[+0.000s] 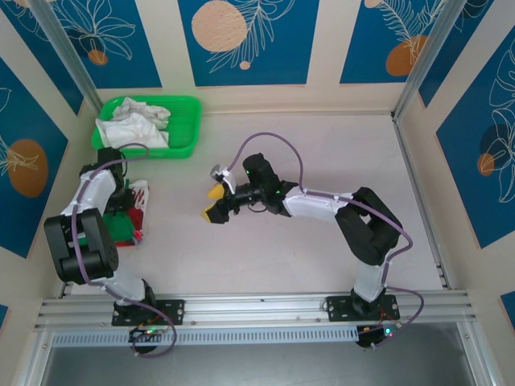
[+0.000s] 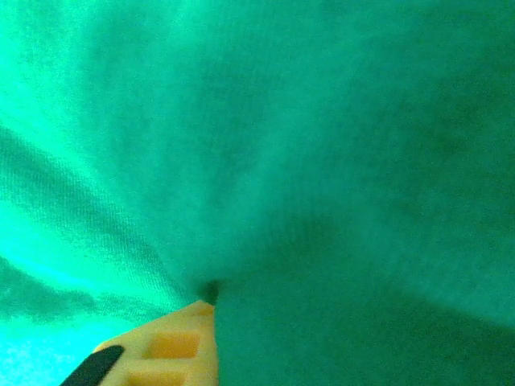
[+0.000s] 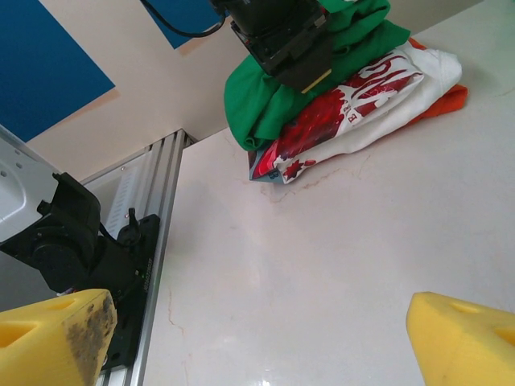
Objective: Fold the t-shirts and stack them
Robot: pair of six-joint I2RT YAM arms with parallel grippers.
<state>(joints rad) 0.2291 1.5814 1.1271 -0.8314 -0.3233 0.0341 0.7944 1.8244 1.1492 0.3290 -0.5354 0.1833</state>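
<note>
The left tool (image 3: 296, 64) is pressing down into the green t-shirt (image 3: 273, 108). Cloth is covering its jaws, so whether it is gripping cannot be told. In the left wrist view one yellow pad (image 2: 165, 354) is poking out beneath the fabric. The green t-shirt is lying folded on top of the white t-shirt (image 3: 354, 96) with a red print, both sitting at 9 o'clock on the tabletop (image 1: 306, 265). The right tool (image 1: 214, 203) is hovering near the middle of the tabletop, jaws spread wide and holding nothing, pointing toward 9 o'clock. A green basket (image 1: 190, 129) holding white cloth (image 1: 133, 122) is sitting at 11 o'clock.
</note>
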